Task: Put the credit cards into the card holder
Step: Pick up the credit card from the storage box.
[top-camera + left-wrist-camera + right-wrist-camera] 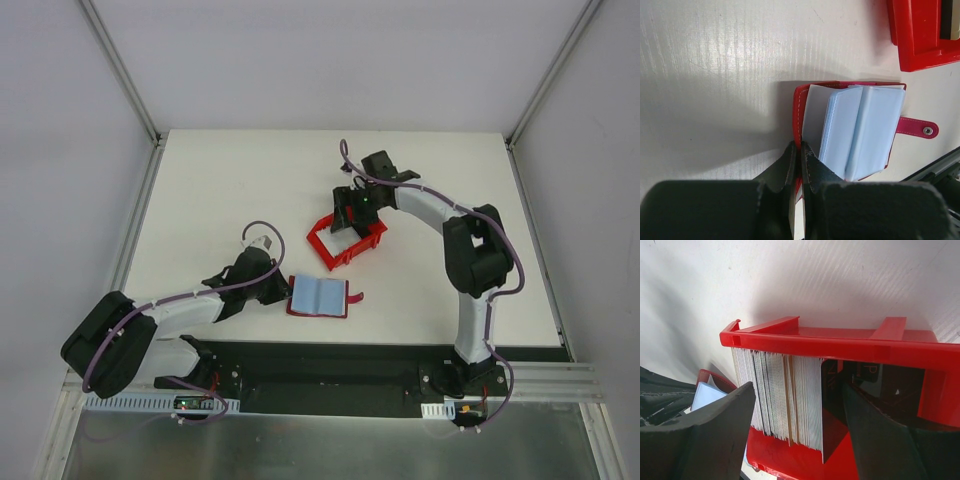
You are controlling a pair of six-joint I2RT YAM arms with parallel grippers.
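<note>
The left gripper point(796, 156) pinches the wallet point(860, 130) by its edge; the right gripper point(799, 405), spread wide, hangs over cards point(785, 395) in the bin point(840, 347).

You worked over a white matte rectangular tabletop point(200, 200). A red open-topped plastic bin point(325, 250) stood on it near the centre, turned at an angle to the table edges. In the right wrist view, its near rim ran straight across, with two moulded ribs on the wall behind. A flat black base plate point(330, 365) lay along the near table edge, with a brushed silver metal sheet point(320, 440) in front of it. Pale grey wall panels point(330, 60) closed off three sides, framed by silver aluminium posts point(120, 70).
</note>
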